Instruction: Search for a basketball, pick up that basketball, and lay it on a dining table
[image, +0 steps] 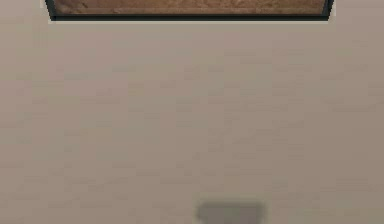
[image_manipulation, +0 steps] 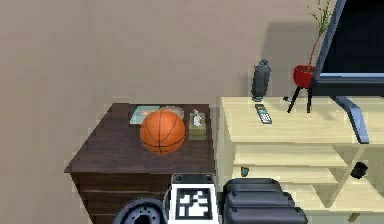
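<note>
Right, forward view first: a bare beige wall (image: 190, 120), with the lower edge of a framed picture (image: 186, 8) running along the top of the frame. Arm side view, from the left: a dark wooden cabinet (image_manipulation: 100, 152) sits left of centre, and the basketball (image_manipulation: 163, 131) rests on its top, toward the right-hand half, orange with dark seams, plainly the task's thing. Just behind it lies a flat pale-green item (image_manipulation: 147, 113), and just beside it on the right stands a small light box (image_manipulation: 198, 121); I judge both near enough to be knocked. At the bottom edge, below the ball, I see a white marker square (image_manipulation: 195, 203) and the gripper (image_manipulation: 146, 212) as a dark lump to its left. I cannot make out its far end, so I cannot tell how the fingers stand or whether it holds anything. Further right, a pale wood media unit (image_manipulation: 300, 127) stands just beside the cabinet, carrying a remote (image_manipulation: 262, 114), a dark vase (image_manipulation: 262, 78), a red ornament on legs (image_manipulation: 303, 76) and a television (image_manipulation: 355, 45). My read: search done, pick-up in hand. To do it well I would raise the arm above the cabinet top before extending, line the fingers on the ball's middle, approach from the near side to spare the box and flat item, and take it around the widest part, since a ball rolls out of a poor hold.
</note>
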